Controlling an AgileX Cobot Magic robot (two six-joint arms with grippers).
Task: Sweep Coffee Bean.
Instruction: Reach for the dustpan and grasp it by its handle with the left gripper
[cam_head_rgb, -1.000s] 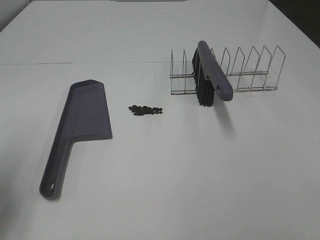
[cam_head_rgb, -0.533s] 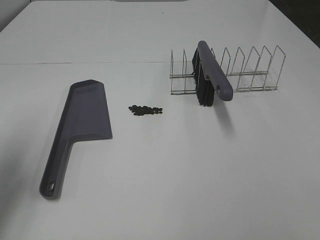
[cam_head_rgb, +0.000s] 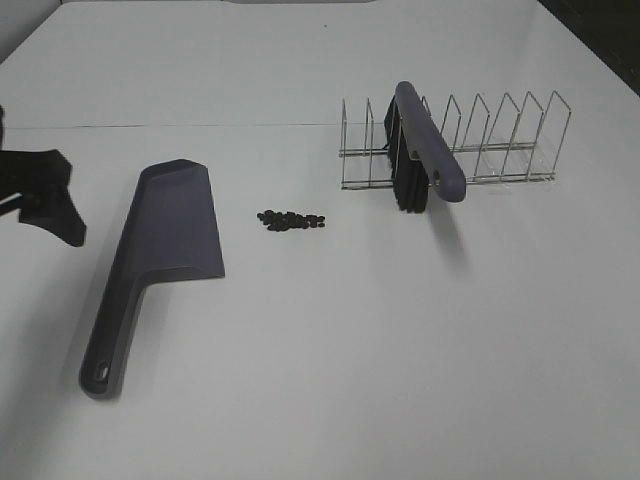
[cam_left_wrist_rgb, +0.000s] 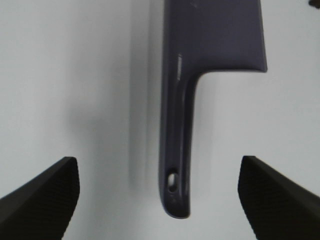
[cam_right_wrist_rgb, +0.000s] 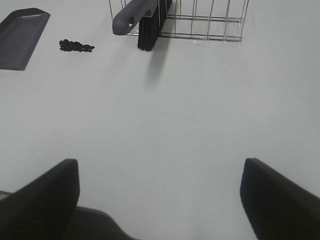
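Nothing swept yet: coffee bean pile loose beside dustpan, brush unused in rack, left hand near dustpan, right hand, both wide open, empty.

You have a white counter carrying a wire rack at about 2 o'clock. A grey-purple brush sits in the rack's left slots, black bristles down, its handle end pointing to 5 o'clock. A grey-purple dustpan lies flat at 9 o'clock. Its handle runs toward 7 o'clock, with a hole at the tip.
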